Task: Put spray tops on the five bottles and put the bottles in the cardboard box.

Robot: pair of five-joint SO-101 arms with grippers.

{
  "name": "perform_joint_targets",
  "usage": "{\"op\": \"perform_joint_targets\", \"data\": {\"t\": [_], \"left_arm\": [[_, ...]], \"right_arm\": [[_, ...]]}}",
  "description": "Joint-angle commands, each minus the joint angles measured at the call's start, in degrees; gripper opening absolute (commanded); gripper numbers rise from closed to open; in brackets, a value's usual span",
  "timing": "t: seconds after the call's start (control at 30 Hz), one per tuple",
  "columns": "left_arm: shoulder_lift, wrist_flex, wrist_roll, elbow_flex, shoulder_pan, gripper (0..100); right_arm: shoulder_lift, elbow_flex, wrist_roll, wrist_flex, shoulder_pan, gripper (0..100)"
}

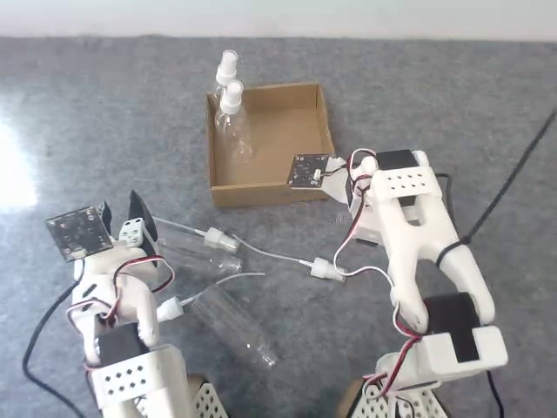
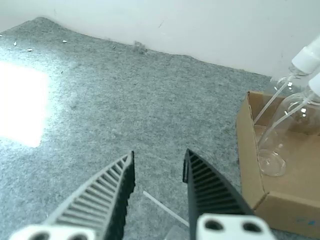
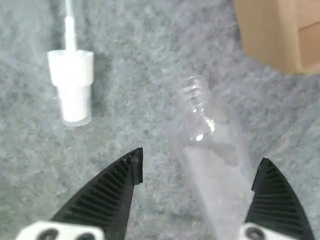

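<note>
From above, the cardboard box [image 1: 265, 196] holds two capped bottles [image 1: 233, 122] upright in one corner; other bottles [image 1: 231, 318] lie on the counter [image 1: 87, 113]. My left gripper [image 2: 159, 155] is partly open, well to the left of the box. My right gripper [image 3: 200, 157] gapes wide, an uncapped bottle [image 3: 212, 145] lying between its jaws, a spray top [image 3: 72, 87] beside.

Worktop [image 1: 78, 122]: mottled grey felt. Cardboard box [image 1: 265, 193]: plain brown. Bottles [image 1: 233, 326]: clear, no tint. Spray tops [image 3: 71, 85]: white. Arms [image 1: 418, 228]: white shells, black motors [image 1: 452, 312]. Fingers [image 2: 102, 201]: black, ribbed pattern on inner faces. Wall [image 2: 200, 25]: white.
</note>
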Motion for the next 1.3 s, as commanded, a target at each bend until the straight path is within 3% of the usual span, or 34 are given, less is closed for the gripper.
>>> {"op": "perform_joint_targets", "data": {"t": [0.0, 0.57, 0.8, 1.0, 1.27], "left_arm": [[-0.6, -1.9, -0.6, -0.4, 0.2, 16], [-0.6, -1.9, -0.7, -0.4, 0.2, 16], [-0.6, -1.9, -0.7, -0.4, 0.2, 16], [-0.6, -1.9, -0.7, -0.4, 0.2, 16], [-0.6, -1.9, -0.7, -0.4, 0.0, 16]], "right_arm": [[0.2, -3.2, 0.7, -3.2, -0.5, 31.3], [6.4, -3.2, -1.1, -9.0, 0.7, 30.8], [6.3, -3.2, -5.1, -6.5, 0.1, 16.7], [6.2, -3.3, -5.5, -2.9, 0.1, 16.0], [6.3, -6.9, -18.6, 1.2, -0.7, 15.9]]}}
